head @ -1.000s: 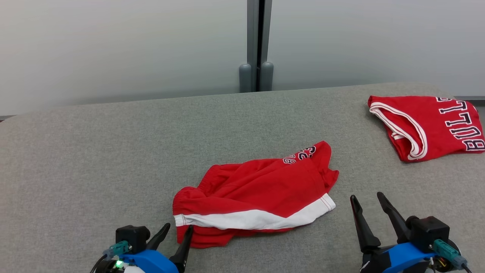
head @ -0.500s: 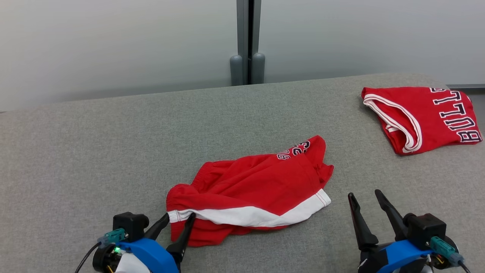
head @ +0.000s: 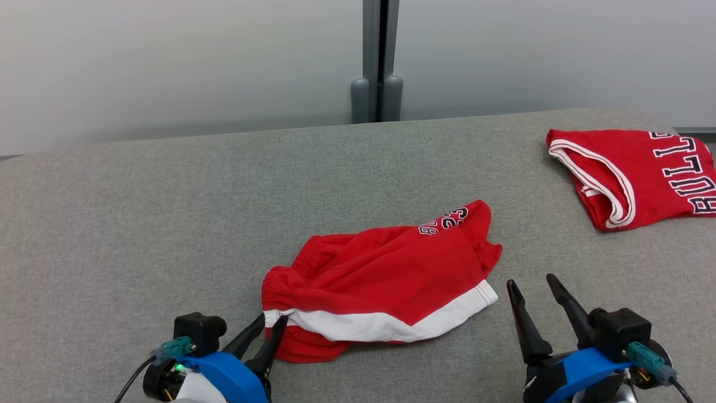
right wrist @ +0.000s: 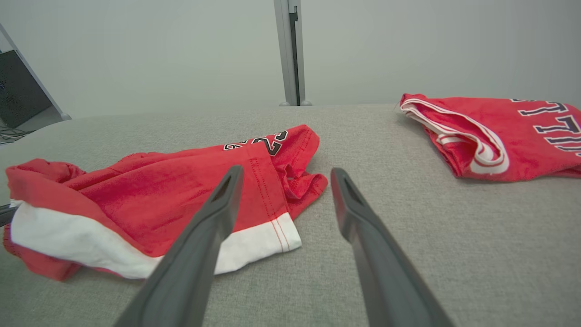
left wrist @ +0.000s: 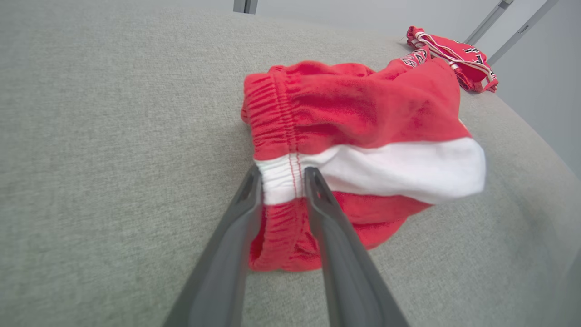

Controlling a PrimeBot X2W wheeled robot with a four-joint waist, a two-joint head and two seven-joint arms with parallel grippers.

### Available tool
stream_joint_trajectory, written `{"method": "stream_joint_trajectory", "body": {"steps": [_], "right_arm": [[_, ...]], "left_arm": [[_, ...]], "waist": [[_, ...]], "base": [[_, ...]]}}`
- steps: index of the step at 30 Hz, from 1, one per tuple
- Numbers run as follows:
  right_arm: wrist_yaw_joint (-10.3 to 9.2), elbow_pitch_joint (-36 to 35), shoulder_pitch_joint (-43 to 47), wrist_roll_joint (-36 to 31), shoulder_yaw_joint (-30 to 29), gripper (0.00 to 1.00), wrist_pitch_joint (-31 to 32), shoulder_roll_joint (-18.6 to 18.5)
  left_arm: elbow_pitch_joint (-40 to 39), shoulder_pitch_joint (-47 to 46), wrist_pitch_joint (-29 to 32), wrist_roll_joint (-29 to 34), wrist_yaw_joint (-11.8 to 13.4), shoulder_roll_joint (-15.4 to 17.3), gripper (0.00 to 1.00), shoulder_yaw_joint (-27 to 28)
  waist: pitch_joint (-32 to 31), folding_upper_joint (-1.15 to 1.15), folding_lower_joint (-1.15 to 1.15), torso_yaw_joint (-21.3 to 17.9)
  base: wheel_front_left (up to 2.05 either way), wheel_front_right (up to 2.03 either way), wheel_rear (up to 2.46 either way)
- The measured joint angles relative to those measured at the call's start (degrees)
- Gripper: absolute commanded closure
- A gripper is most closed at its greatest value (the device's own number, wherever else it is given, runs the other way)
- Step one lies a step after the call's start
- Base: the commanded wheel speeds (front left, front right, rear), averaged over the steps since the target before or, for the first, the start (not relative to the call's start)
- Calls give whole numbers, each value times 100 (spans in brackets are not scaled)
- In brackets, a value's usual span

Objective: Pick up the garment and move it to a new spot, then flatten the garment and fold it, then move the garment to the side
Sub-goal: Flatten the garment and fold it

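Left tool point(head: 273, 317) just went from wide to narrow, pinching the waistband of the shorts point(head: 386, 280), which still lie crumpled mid-desk point(head: 140, 212). Looks like the pickup's starting. Right tool point(head: 530, 279) stays wide, just beside the hem.

"BULL" on folded red jersey point(head: 626, 162), cut by frame edge; "23" on red shorts point(head: 391, 268).

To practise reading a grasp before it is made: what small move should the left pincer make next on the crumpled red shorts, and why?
Probably squeeze the left pincer shut before any lift. Its fingers straddle the elastic waistband of the shorts at the white stripe; the shorts lie on the grey surface, and the right pincer stands open, apart.
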Motion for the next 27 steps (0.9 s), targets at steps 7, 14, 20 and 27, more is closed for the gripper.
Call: {"method": "stream_joint_trajectory", "body": {"steps": [7, 14, 20, 27], "right_arm": [[0, -40, -64, -56, -20, 0, 56, 0], [1, 567, -335, 224, 255, 0, 935, 4], [0, 1381, -876, 275, -80, 0, 1581, 0], [0, 2139, -1252, 599, -4, 0, 1651, 3]], "left_arm": [[154, -242, -201, -181, 0, 56, 100, -213], [164, -238, -427, -231, 0, 179, 100, -286], [158, -236, -492, -250, 0, 112, 100, -405], [179, -306, -541, -296, 0, 33, 100, -519]], "waist": [[49, 0, 0, -46], [72, -1, 0, 5], [137, -1, 0, 163], [252, -1, 0, 267]], "base": [[0, 0, 0], [0, 0, 0], [0, 0, 0], [0, 0, 0]]}}
